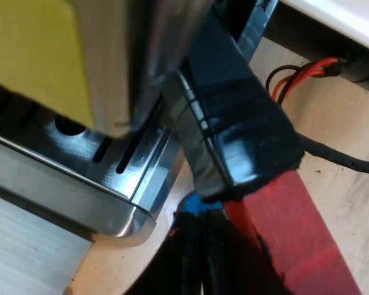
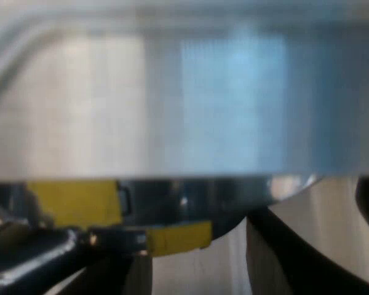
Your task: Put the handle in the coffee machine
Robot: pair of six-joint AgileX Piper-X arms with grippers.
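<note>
The handle (image 1: 234, 123) hangs by the machine (image 1: 117, 67) and could knock its tray (image 1: 61, 184). I cannot tell how the left gripper (image 1: 194, 258) holds; the right gripper (image 2: 172, 264) is spread.

The right pincer (image 2: 169, 249) has two dull, matte black fingers (image 2: 37, 261).

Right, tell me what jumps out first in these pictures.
The black handle, red at its end, runs close past the corner of the shiny slotted tray. In the right wrist view, the coffee machine looms as a broad band of metal over two yellow patches.
</note>
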